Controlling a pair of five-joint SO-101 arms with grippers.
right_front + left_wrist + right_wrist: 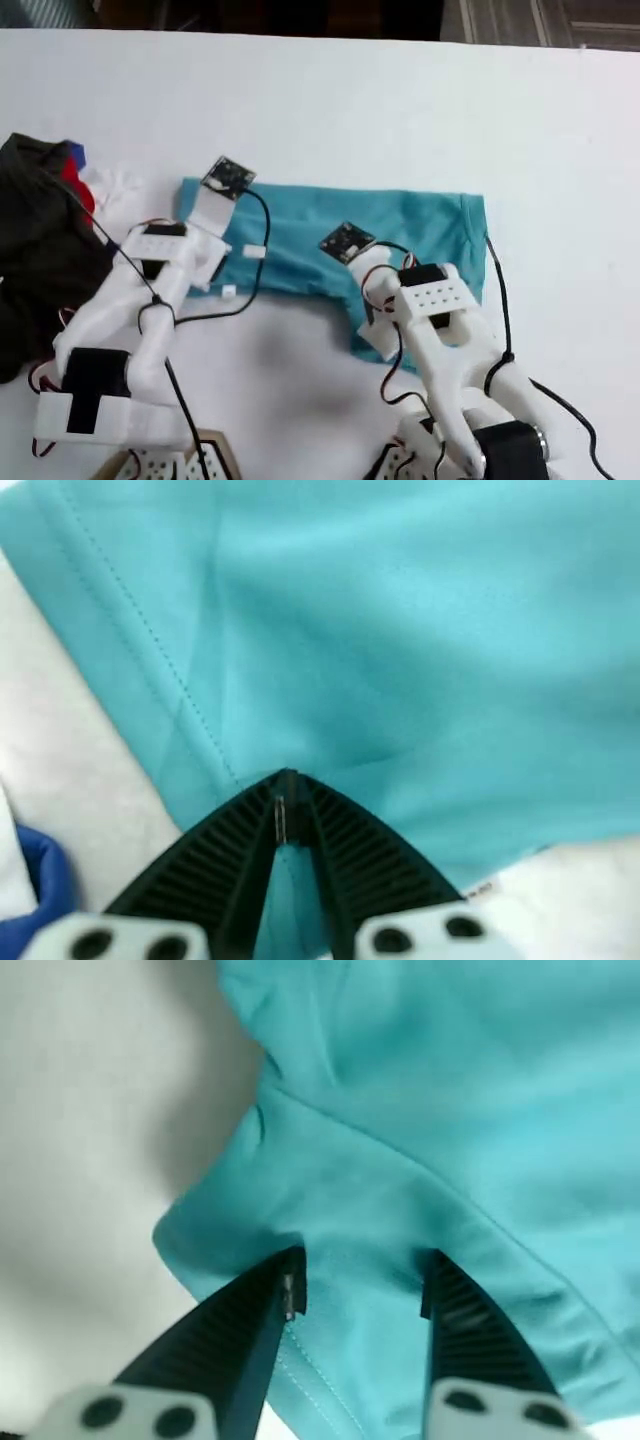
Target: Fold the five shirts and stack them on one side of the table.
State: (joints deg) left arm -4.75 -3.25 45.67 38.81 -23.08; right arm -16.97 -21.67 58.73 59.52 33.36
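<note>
Teal shirt (400, 225) lay flat at the middle of the surface (350, 100), long axis running side to side, both arms at its near edge. Left tool (285, 785) was closed, pinching a fold beside the hem. Right tool (362, 1272) stood open astride a bunched corner, gripping nothing.

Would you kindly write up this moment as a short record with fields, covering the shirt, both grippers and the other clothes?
shirt in work: teal shirt, lying across the middle of the table
left gripper: shut on the teal shirt, close to a stitched hem
right gripper: open, its fingers either side of a bunched fold of the teal shirt
other clothes: pile of dark, red, blue and white cloth, crumpled, at the table's edge beside the left arm
</note>
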